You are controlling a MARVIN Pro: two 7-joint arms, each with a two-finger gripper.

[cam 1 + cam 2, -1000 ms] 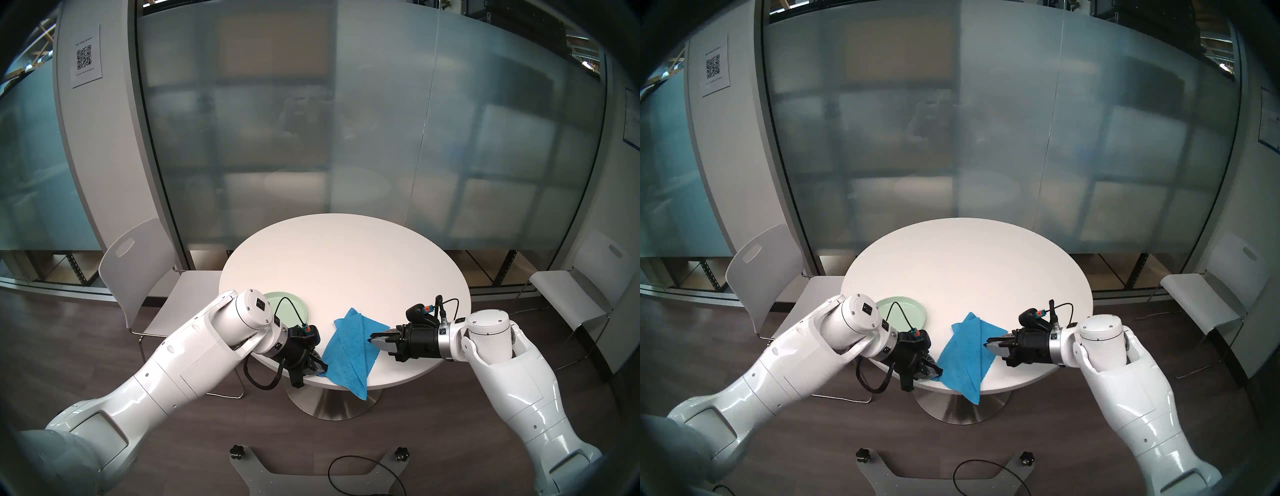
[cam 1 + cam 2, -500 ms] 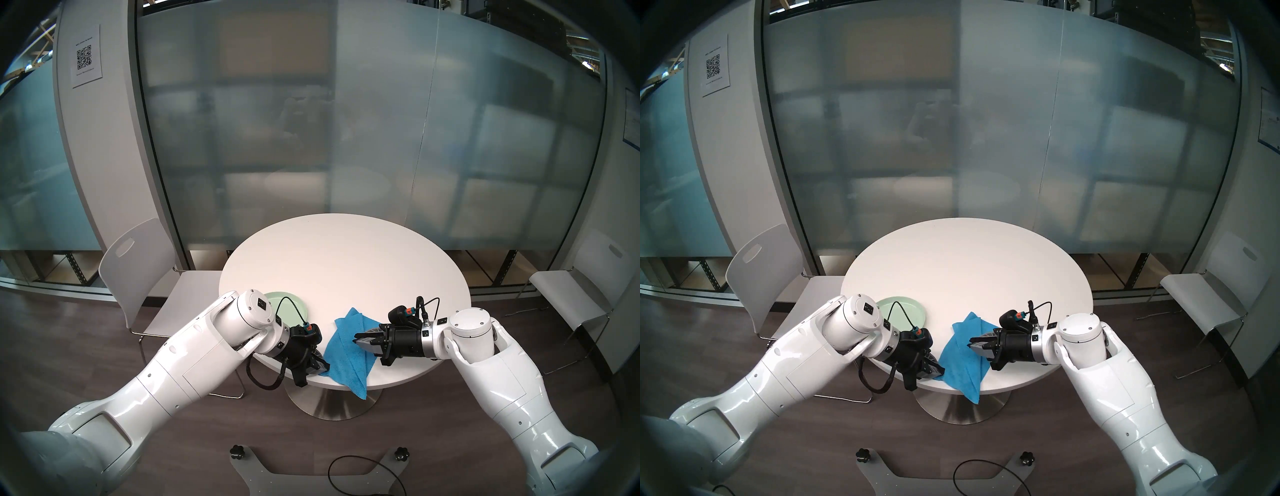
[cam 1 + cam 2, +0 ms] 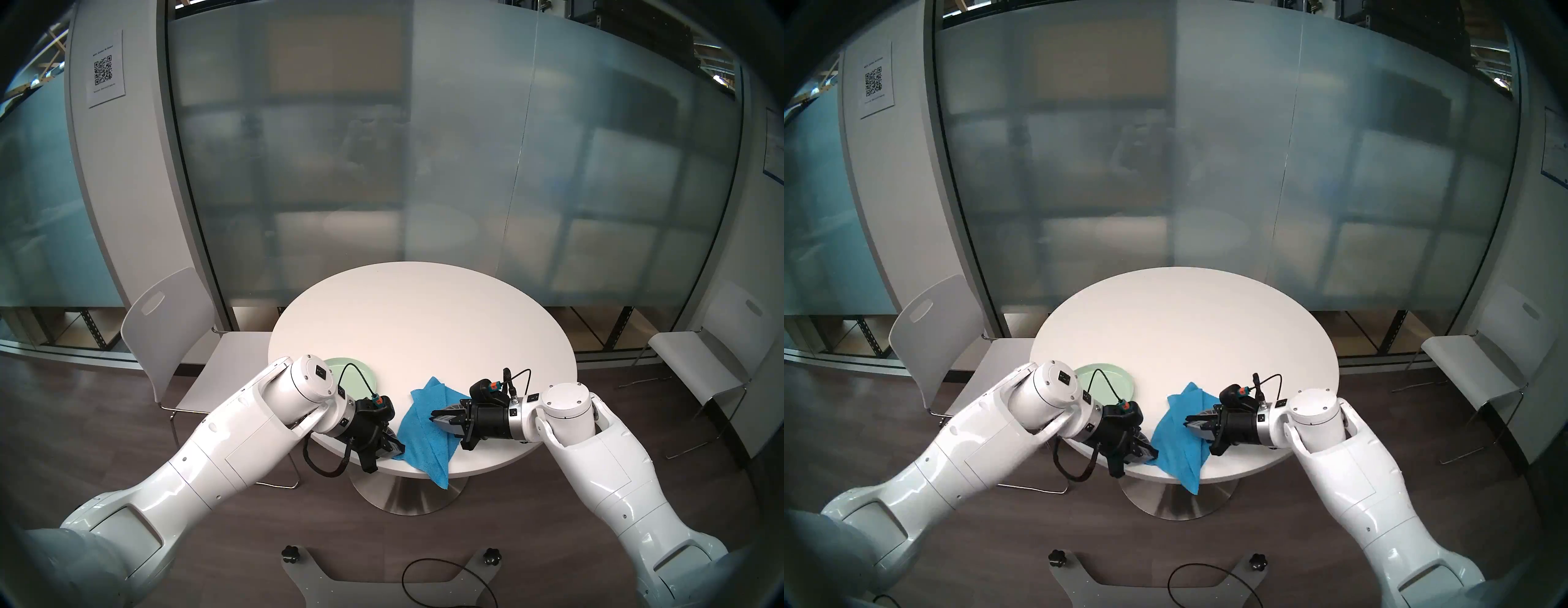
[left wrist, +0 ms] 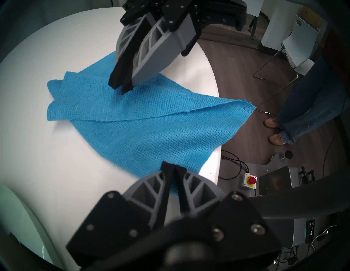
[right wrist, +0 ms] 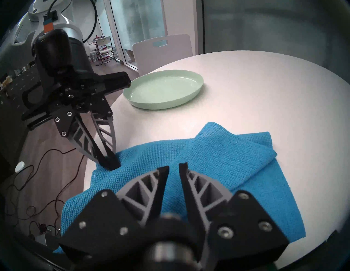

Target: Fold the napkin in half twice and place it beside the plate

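Observation:
The bright blue napkin lies loosely folded near the round table's front edge, with one corner hanging over the edge. It also shows in the left wrist view and the right wrist view. The pale mint-green plate sits on the table to the napkin's left, partly behind my left arm, and is clear in the right wrist view. My left gripper is shut on the napkin's left corner at the table edge. My right gripper has its fingertips partly open, empty, resting on the napkin's top layer.
The white table stretches bare behind the napkin. White chairs stand at the left and the right. A person's legs stand on the floor by the table. Cables and an emergency stop button lie below.
My right gripper has moved left from the napkin's right edge to over its middle, and the cloth's right side still lies flat. My left gripper has held its grip, shifting slightly right.

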